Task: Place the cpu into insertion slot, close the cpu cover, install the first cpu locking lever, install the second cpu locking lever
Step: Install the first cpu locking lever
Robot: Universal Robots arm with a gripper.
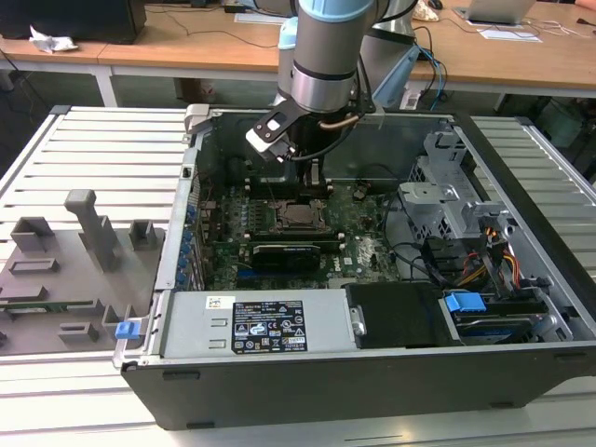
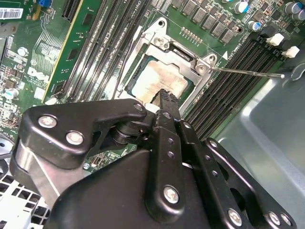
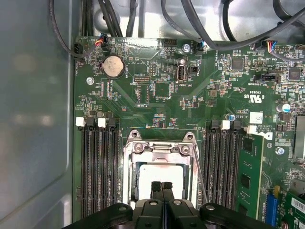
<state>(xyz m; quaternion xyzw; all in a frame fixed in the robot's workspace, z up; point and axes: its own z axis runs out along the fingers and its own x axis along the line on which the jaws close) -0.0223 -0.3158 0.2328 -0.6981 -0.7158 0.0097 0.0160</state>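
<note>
The cpu [image 3: 157, 172] lies flat in its socket on the green board, its pale metal top [image 2: 159, 81] showing through the cpu cover [image 3: 159, 155]. The silvery cover frame [image 2: 183, 56] lies down over the chip. One thin wire locking lever [image 2: 248, 72] sticks out sideways from the socket corner, off the board; in the first wrist view it runs along the socket's side [image 3: 200, 174]. My gripper [image 3: 162, 187] hovers just above the chip's edge with its black fingers pressed together and nothing between them. In the exterior view it [image 1: 315, 183] hangs inside the open computer case over the socket [image 1: 298, 216].
Black memory slots [image 3: 97, 167] flank the socket on both sides. A graphics card [image 1: 284, 253], a power supply [image 1: 265, 326], a drive cage [image 1: 447, 200] and cables [image 1: 484, 261] fill the case. Grey fixtures [image 1: 88, 228] stand at the exterior view's left.
</note>
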